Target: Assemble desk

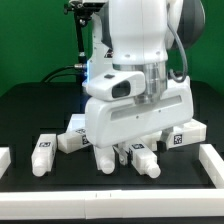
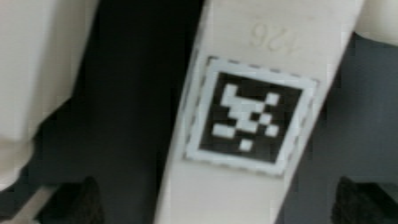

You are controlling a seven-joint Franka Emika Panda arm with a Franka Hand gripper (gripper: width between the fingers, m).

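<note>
The hand [image 1: 120, 156] hangs low over the black bench [image 1: 30, 110], and its big white housing hides much of the scene behind it. In the wrist view a white leg [image 2: 249, 110] lies lengthwise beneath the hand [image 2: 217, 200]. Its black-and-white tag [image 2: 246, 118] faces up and faint raised digits sit above the tag. The dark fingers [image 2: 71, 200] stand one on each side of this leg with dark gaps between, so the hand is spread wide and grips nothing. In the exterior view the same leg [image 1: 146, 165] juts out from under the hand toward the front. A second leg [image 1: 42, 155] and a third leg [image 1: 72, 141] lie apart on the exterior view's left. The desk top [image 1: 190, 130] is mostly hidden, with one tagged corner showing at the exterior view's right.
</note>
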